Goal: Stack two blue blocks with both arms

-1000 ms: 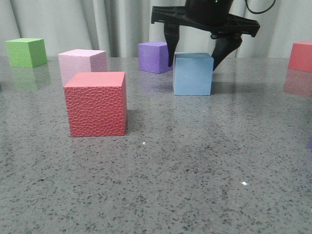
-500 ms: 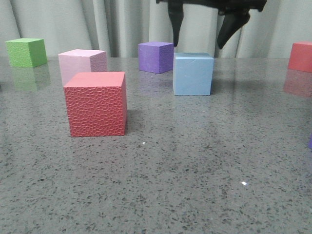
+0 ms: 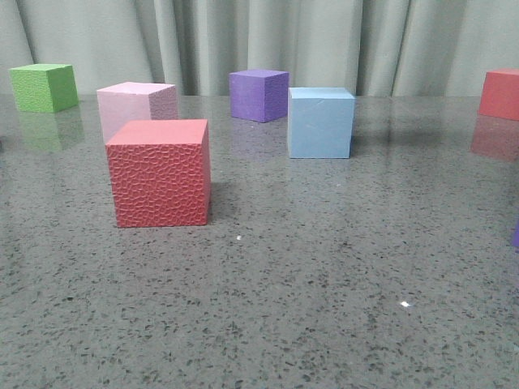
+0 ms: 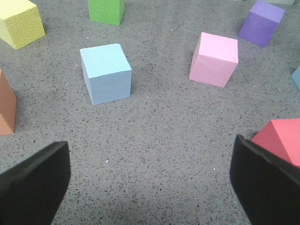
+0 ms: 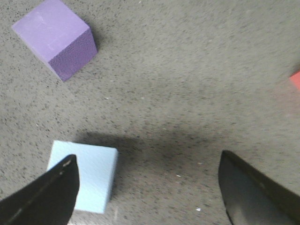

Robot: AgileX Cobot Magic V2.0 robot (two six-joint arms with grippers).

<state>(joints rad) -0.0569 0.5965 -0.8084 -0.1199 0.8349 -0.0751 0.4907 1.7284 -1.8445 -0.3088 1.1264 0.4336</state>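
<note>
One blue block (image 3: 321,121) stands on the table right of centre in the front view. It also shows in the right wrist view (image 5: 89,171), beside and partly behind one fingertip (image 5: 44,197). My right gripper (image 5: 147,192) is open, empty and above the table. The other blue block (image 4: 105,73) stands alone in the left wrist view, ahead of my open, empty left gripper (image 4: 150,187). A sliver of pale blue (image 4: 296,77) shows at that view's edge. Neither gripper shows in the front view.
A textured red cube (image 3: 160,172) stands near the front left, with a pale pink cube (image 3: 136,105) behind it. A purple cube (image 3: 258,94), green cube (image 3: 44,87) and red cube (image 3: 500,93) stand at the back. Yellow (image 4: 19,22) and orange (image 4: 5,105) cubes show in the left wrist view.
My right gripper, open around the blue block a second ago, has risen straight up and left the front view. The block stays on the table.
</note>
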